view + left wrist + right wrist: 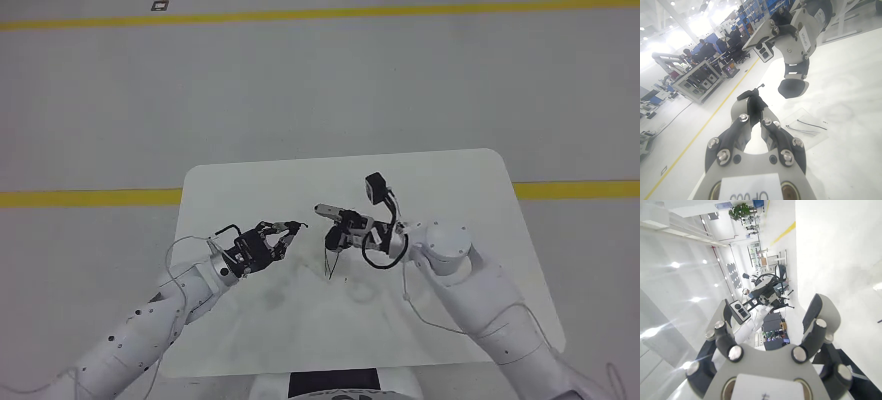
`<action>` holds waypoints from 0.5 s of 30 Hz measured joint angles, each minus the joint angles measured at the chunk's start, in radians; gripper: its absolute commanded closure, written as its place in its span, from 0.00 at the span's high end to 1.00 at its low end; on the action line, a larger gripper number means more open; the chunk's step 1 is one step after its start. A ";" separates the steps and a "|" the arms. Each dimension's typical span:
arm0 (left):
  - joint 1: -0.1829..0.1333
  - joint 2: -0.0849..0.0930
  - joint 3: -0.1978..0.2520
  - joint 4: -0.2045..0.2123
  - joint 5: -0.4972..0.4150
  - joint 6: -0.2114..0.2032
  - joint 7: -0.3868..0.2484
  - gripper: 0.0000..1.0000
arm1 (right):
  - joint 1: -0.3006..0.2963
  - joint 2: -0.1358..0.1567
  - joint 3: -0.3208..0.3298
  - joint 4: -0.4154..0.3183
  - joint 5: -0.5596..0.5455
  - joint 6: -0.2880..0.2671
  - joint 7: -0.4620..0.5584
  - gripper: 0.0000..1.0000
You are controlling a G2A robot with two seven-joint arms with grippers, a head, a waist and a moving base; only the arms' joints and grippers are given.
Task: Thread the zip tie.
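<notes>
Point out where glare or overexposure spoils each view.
Left wrist view: ceiling lights wash out the hall behind the left claw, yet the spare zip ties show dark on the table. Right wrist view: starburst flares streak the room past the right claw, and the table is blown out white. Top view: even light, no glare.

- My left gripper (pixel 755 95) pinches the zip tie (pixel 761 86). Only its head end pokes past the fingertips; the strap is hidden between the pads.
- Off to one side of my right gripper (pixel 771 302), a dark sliver (pixel 880 320) is cut off at the edge, and I can't identify it.
- From above, the spare ties (pixel 330 262) just beneath the right gripper are too thin to count.
</notes>
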 measured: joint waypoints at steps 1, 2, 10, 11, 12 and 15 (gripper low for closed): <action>0.000 0.000 0.000 0.000 0.000 0.000 0.000 0.00 | 0.001 -0.002 -0.007 -0.003 -0.007 0.007 -0.021 1.00; 0.000 0.000 0.000 0.000 0.000 0.000 0.000 0.00 | 0.002 -0.004 -0.013 -0.005 -0.010 0.013 -0.042 1.00; 0.000 0.000 0.000 0.000 0.000 0.000 0.000 0.00 | 0.002 -0.011 -0.027 -0.007 0.018 0.017 -0.086 1.00; 0.000 0.000 0.000 0.000 0.000 0.000 0.000 0.00 | 0.002 -0.011 -0.027 -0.007 0.018 0.017 -0.086 1.00; 0.000 0.000 0.000 0.000 0.000 0.000 0.000 0.00 | 0.001 -0.011 -0.027 -0.007 0.019 0.016 -0.087 1.00; 0.000 0.000 0.000 0.000 0.000 0.000 0.000 0.00 | -0.008 -0.013 -0.028 -0.012 0.047 -0.005 -0.073 1.00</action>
